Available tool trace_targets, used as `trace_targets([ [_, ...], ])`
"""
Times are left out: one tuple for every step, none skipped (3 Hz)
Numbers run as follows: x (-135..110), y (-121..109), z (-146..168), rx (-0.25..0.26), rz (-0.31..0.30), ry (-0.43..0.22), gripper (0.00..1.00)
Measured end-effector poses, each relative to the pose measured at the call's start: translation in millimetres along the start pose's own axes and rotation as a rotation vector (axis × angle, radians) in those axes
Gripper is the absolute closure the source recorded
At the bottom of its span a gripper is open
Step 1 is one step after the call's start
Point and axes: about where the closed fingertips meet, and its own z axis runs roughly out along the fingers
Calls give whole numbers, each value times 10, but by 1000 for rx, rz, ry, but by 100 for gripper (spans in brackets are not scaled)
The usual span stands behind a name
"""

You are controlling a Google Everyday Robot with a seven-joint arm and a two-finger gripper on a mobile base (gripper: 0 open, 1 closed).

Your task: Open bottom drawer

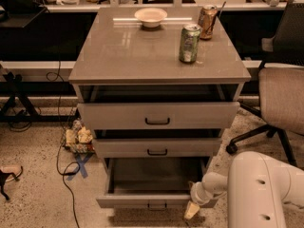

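Observation:
The grey-beige cabinet has three drawers. The bottom drawer [142, 201] is pulled far out, its inside bare, its small black handle [156, 206] at the frame's lower edge. The middle drawer [156, 147] and the top drawer [157, 114] each stand slightly out. My gripper [192, 210] is at the bottom drawer's front right corner, low in the view, on the end of my white arm [266, 189].
On the cabinet top stand a green can [189, 43], a brown can [207, 22] and a white bowl [150, 16]. An office chair [280, 94] is at the right. Cables and a small bundle [78, 139] lie on the floor at the left.

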Motion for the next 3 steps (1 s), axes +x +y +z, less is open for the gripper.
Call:
trace_targets([
  [-58, 122, -35, -35, -63, -2, 0],
  [-94, 303, -72, -99, -153, 19, 0],
  [-101, 436, -92, -151, -219, 32, 14],
])
